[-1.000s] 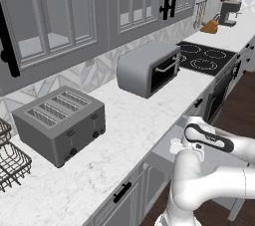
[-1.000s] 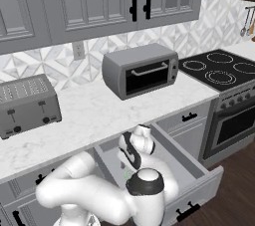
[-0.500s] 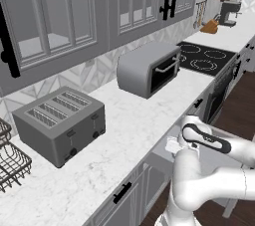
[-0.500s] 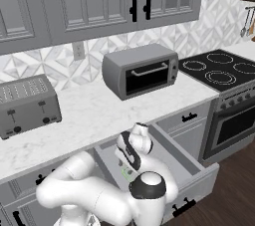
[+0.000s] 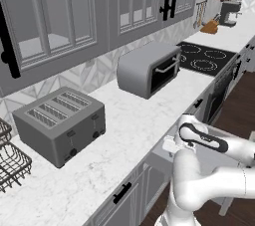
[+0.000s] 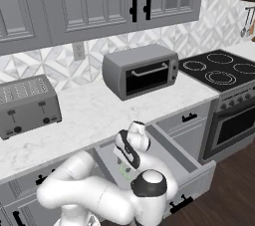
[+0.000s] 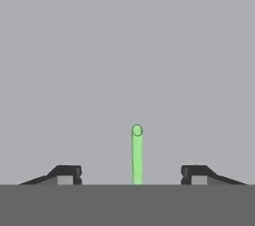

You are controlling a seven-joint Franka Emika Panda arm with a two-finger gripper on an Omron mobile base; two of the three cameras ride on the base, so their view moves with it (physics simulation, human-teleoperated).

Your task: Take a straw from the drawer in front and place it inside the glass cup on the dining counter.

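The drawer point(image 6: 175, 151) stands pulled out under the kitchen counter, and my hand reaches down into it. On its plain grey floor point(image 7: 124, 46) lies the light-green straw point(image 7: 137, 158), running up between my fingers in the hand view. A bit of the green straw point(image 6: 127, 171) also peeks out beneath the hand in the right base view. My gripper point(image 7: 130, 173) is open, one fingertip on each side of the straw with a wide gap to both. The glass cup and the dining counter are out of view.
On the marble counter above the drawer stand a grey toaster oven point(image 6: 141, 70) and a toaster point(image 6: 27, 105). A black stove point(image 6: 221, 70) is to the right, and a wire dish rack point(image 5: 10, 160) is at the far left. Closed drawers flank the open one.
The jaws are still wide open around the straw. The hand has stayed low in the drawer but shifted a little to the left and towards the counter.
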